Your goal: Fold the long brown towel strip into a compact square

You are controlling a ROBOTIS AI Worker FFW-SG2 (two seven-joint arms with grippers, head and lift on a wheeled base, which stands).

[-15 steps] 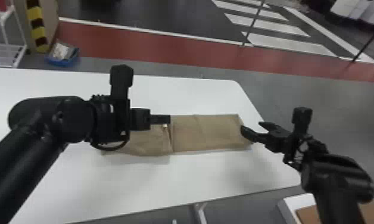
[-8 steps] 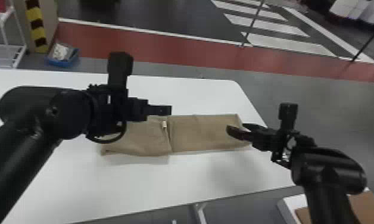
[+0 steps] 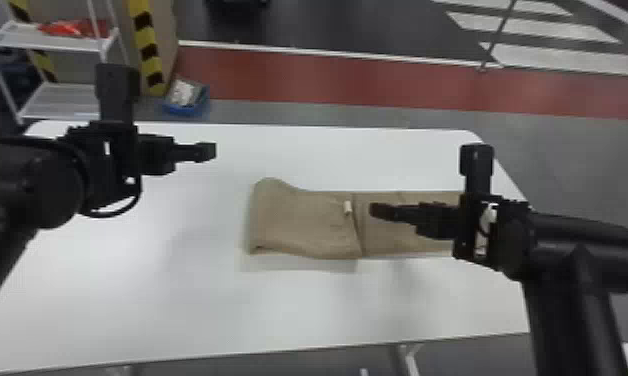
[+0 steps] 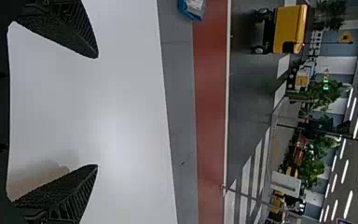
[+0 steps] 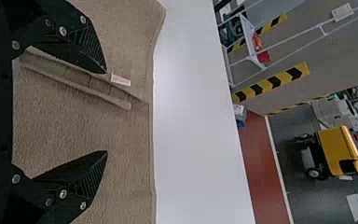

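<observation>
The brown towel strip (image 3: pixel 303 222) runs from the middle of the desk (image 3: pixel 178 300) rightward, left claw (image 4: pixel 97 111) gaping above bare desk to its left, right claw (image 5: pixel 106 112) wide over its right half; pinch every layer squarely, I'd judge, then lay edges flush.

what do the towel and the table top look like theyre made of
The towel looks like soft woven or terry cloth, probably cotton, with a matte finish: its surface is finely nubbly and its edge bends in soft curves. The table top seems to be smooth laminate or plastic, white with a slight sheen, judging by the soft glare on it; painted board is possible too.
</observation>
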